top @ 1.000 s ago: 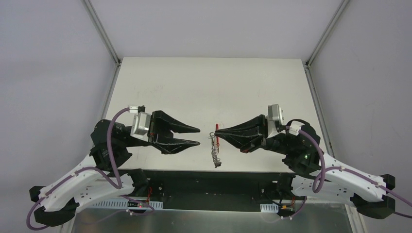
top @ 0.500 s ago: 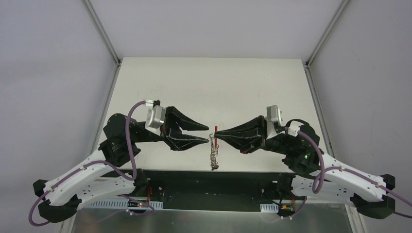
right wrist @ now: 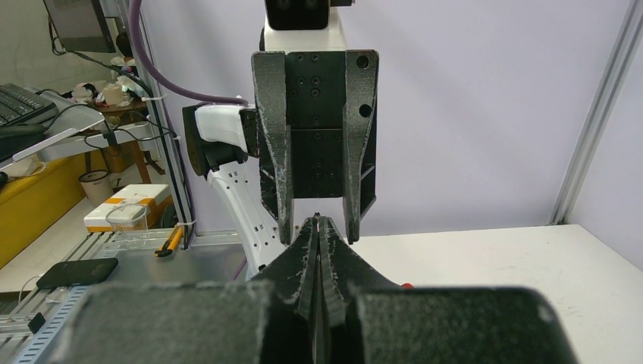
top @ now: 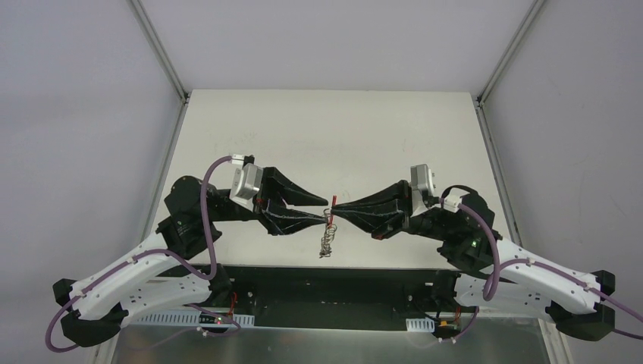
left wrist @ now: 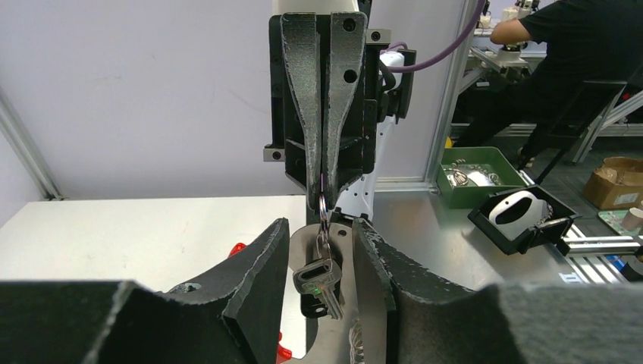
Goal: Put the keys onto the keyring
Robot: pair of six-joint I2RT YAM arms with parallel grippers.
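My right gripper (top: 334, 210) is shut on the keyring (top: 329, 218) and holds it above the table near the front middle. A red tag shows at the pinch, and wire loops and a chain (top: 325, 241) hang below. In the left wrist view the silver ring (left wrist: 322, 206) hangs from the shut right fingers. A silvery key (left wrist: 317, 276) hangs on it with a black head (left wrist: 309, 305) behind. My left gripper (left wrist: 320, 224) is open, with its fingers on either side of the hanging keys and not touching them. In the right wrist view my right gripper (right wrist: 318, 221) is shut, and the keyring is hidden.
The white table (top: 334, 129) has metal frame posts (top: 163, 57) at its back corners and a dark metal strip (top: 326, 277) along the front edge. Beyond the table, the left wrist view shows a green bin (left wrist: 474, 167) and a black tray (left wrist: 523, 216).
My left gripper has moved right, up to the right gripper, so its open fingers now flank the hanging keys. The right gripper has shifted slightly left with the keyring.
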